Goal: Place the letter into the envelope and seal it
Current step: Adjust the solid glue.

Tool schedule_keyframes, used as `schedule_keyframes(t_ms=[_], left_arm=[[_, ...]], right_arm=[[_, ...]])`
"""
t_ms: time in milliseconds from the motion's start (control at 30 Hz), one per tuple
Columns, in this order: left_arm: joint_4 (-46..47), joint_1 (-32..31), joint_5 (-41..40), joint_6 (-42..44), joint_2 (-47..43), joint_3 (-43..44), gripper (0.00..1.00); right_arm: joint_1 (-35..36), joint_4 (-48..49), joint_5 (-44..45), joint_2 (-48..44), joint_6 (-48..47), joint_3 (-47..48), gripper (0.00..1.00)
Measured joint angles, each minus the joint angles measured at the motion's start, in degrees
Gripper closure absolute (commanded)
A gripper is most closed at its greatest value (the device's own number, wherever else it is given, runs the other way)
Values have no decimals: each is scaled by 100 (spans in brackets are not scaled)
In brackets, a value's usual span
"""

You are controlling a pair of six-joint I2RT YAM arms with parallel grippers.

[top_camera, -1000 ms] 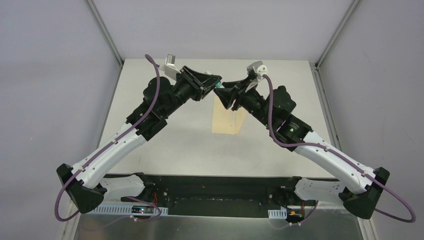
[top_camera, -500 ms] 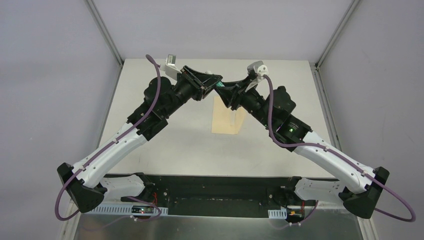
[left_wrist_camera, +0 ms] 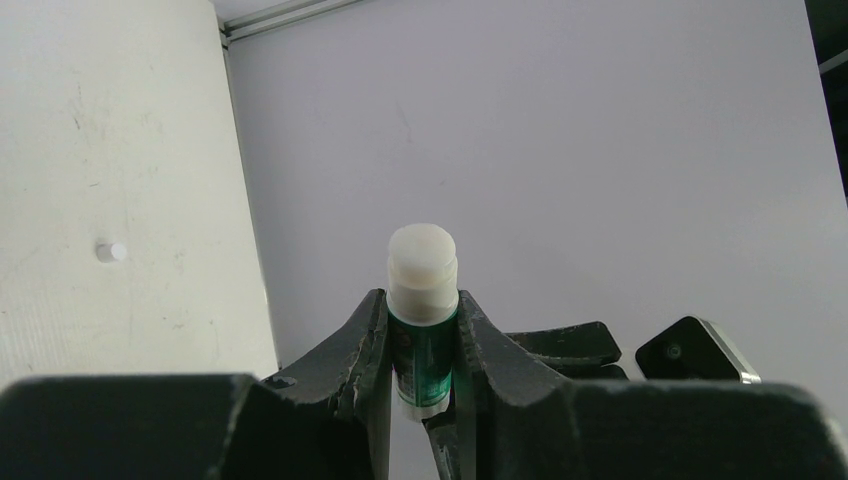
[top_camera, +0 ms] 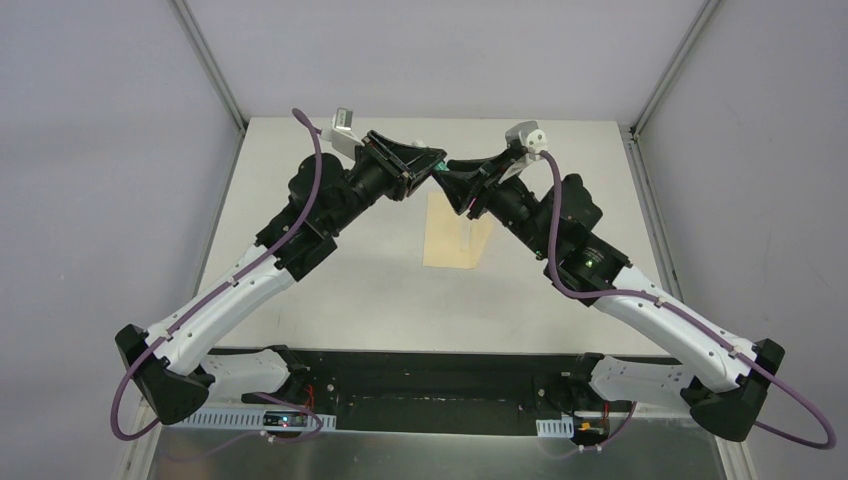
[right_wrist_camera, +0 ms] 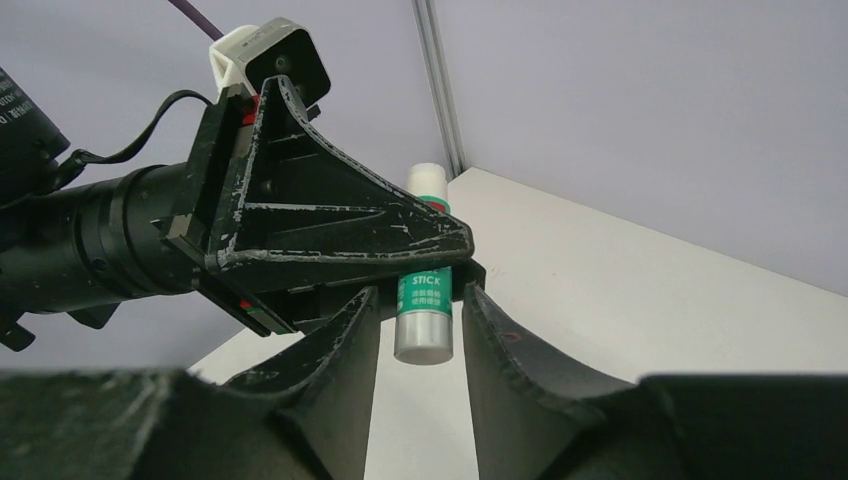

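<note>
The white table [top_camera: 380, 290] fills the floor between grey walls [top_camera: 100, 150], with a metal post at each far corner. The left arm [top_camera: 240, 285] and the right arm [top_camera: 650, 310] reach in from the near edge and meet over the far middle of it. Below their meeting point lies the envelope [top_camera: 450, 245], flat on the table with its long side running away from the bases. Its near part is bare, but its far end is covered from above by both pincers, and the flap lies open on its right side. The letter does not show as a sheet of its own, and whether it is inside cannot be told.

The left pincer [left_wrist_camera: 423, 310] is clamped on a small glue stick [left_wrist_camera: 422, 265] – both fingers press its green-labelled body, and the white uncapped end juts out past the fingertips. The right pincer [right_wrist_camera: 420, 295] is parted and straddles the other, silvery end of the stick [right_wrist_camera: 425, 300]. A slit of table shows between the stick and one finger; on the other side the gap is too thin to judge contact. The left pincer's black triangular frame [right_wrist_camera: 330, 225] crosses the right wrist view and hides the middle of the stick.

From above, the stick itself is nearly lost between the black fingertips. A tiny white round bit [left_wrist_camera: 110, 251] sits alone on the table, well apart from the rest – too small to name.
</note>
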Motion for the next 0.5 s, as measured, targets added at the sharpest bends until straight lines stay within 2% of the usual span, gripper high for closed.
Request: schedule_keyframes(t_ms=[400, 500], left_arm=[[138, -2, 7, -151, 170, 0, 100], [164, -2, 7, -195, 179, 0, 100]], right_arm=[[-11, -48, 114, 24, -9, 0, 68], [-20, -42, 144, 28, -24, 0, 65]])
